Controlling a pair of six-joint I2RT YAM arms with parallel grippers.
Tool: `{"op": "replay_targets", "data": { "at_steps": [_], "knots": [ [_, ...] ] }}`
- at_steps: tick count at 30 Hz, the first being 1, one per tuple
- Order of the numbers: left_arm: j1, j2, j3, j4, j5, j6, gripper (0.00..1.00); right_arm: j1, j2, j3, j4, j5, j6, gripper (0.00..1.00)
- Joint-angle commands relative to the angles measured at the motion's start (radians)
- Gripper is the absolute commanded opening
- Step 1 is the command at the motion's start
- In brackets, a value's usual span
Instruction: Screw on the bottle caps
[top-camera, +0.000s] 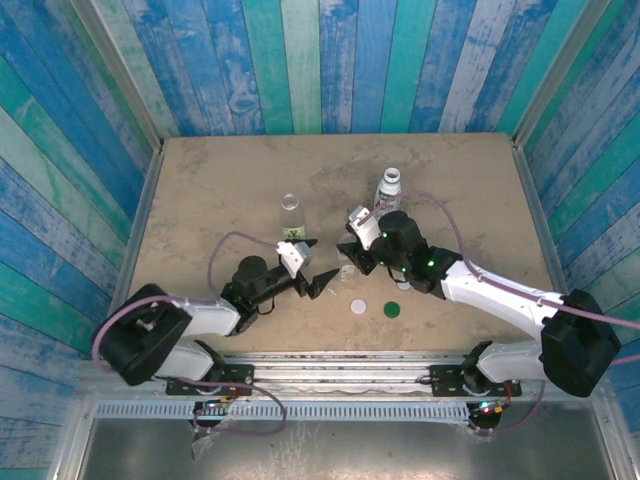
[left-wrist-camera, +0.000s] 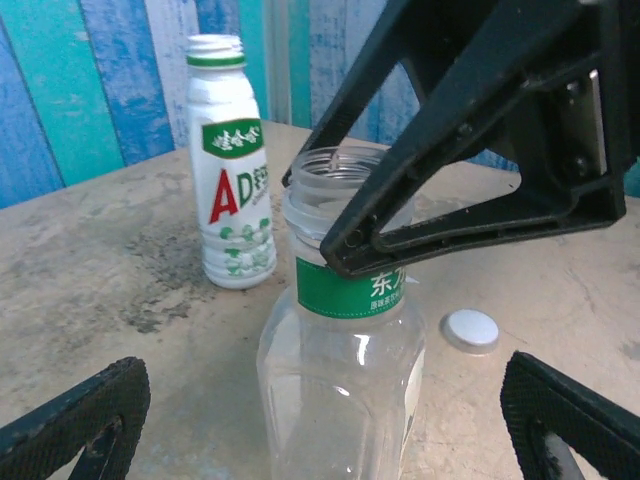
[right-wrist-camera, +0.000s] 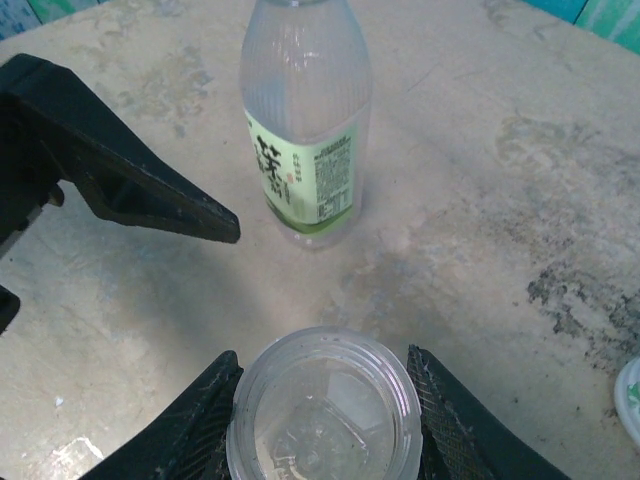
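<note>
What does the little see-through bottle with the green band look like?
The little bottle looks like clear plastic and seems empty, with a green band printed in white just below its neck. Its threaded mouth is open, with no cap on it. It is upright above the tan table, though its base is out of view. The right end effector grips its neck from both sides.
</note>
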Motion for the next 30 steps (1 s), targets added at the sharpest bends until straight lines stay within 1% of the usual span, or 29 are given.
{"op": "replay_targets", "data": {
  "at_steps": [1,3,6,10,13,17,21,25,26,29,30],
  "knots": [
    [-0.006,0.094,-0.022,0.242,0.041,0.029,0.94,-0.003,-0.019,-0.026,0.035,-0.031,0.01,0.32],
    [-0.006,0.127,-0.026,0.293,0.055,0.016,0.96,-0.003,-0.038,-0.038,0.06,-0.05,0.029,0.32],
    [-0.008,0.156,0.006,0.256,0.08,0.027,1.0,-0.001,-0.062,-0.05,0.081,-0.092,0.051,0.32],
    [-0.008,0.18,0.021,0.277,0.118,0.019,0.94,0.0,-0.074,-0.057,0.106,-0.13,0.068,0.32],
    [-0.02,0.184,0.049,0.207,0.131,0.048,0.94,0.0,-0.08,-0.054,0.118,-0.152,0.074,0.31],
    [-0.024,0.198,0.062,0.193,0.114,0.068,0.85,0.001,-0.074,-0.039,0.095,-0.172,0.058,0.31],
    [-0.024,0.199,0.071,0.139,0.107,0.091,0.76,0.001,-0.075,-0.033,0.079,-0.174,0.043,0.31],
    [-0.024,0.197,0.069,0.114,0.087,0.101,0.74,0.001,-0.081,-0.027,0.063,-0.182,0.024,0.31],
    [-0.024,0.196,0.066,0.111,0.082,0.102,0.7,0.002,-0.083,-0.023,0.056,-0.18,0.018,0.3],
    [-0.024,0.192,0.081,0.067,0.083,0.114,0.64,0.001,-0.088,-0.02,0.041,-0.172,0.007,0.3],
    [-0.024,0.192,0.082,0.065,0.089,0.113,0.59,0.002,-0.087,-0.017,0.036,-0.175,0.006,0.3]
  ]
}}
